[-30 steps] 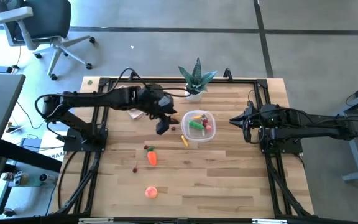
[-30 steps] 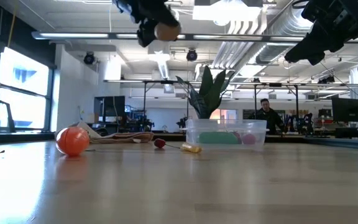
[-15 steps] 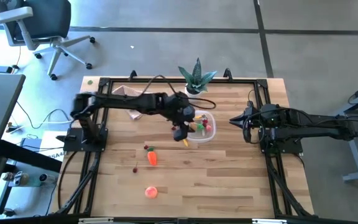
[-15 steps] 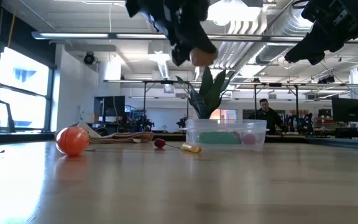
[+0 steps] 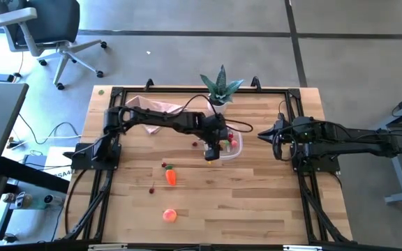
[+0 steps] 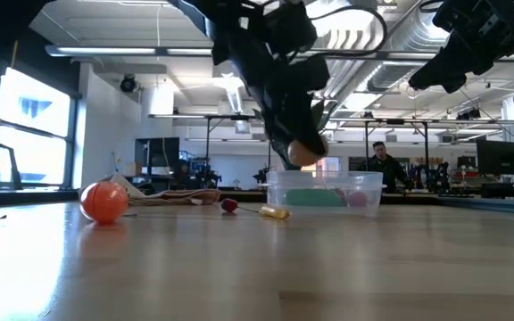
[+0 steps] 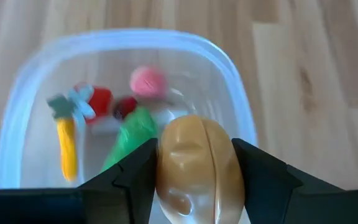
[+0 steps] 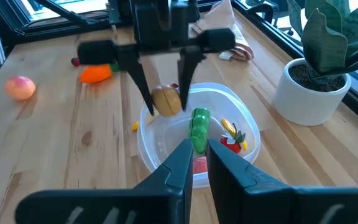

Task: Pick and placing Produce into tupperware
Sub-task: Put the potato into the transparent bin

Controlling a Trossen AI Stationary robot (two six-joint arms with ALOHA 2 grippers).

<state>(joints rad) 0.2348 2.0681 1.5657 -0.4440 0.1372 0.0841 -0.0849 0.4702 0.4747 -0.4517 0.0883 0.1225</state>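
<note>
Peach [image 5: 169,215] and carrot [image 5: 171,177] sit loose on the near-left table, waiting. Left gripper [image 7: 194,180] pinches a tan potato-ish piece [image 7: 194,167] right above the tupperware [image 5: 233,148], lined up to drop. Right gripper [image 8: 196,163], nearly closed and empty, idles far right.

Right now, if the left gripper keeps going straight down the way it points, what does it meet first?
The left gripper, shut on a tan potato-like piece, points down into the tupperware. It would probably meet the green pod or the floor beside it; depth is unclear.
</note>
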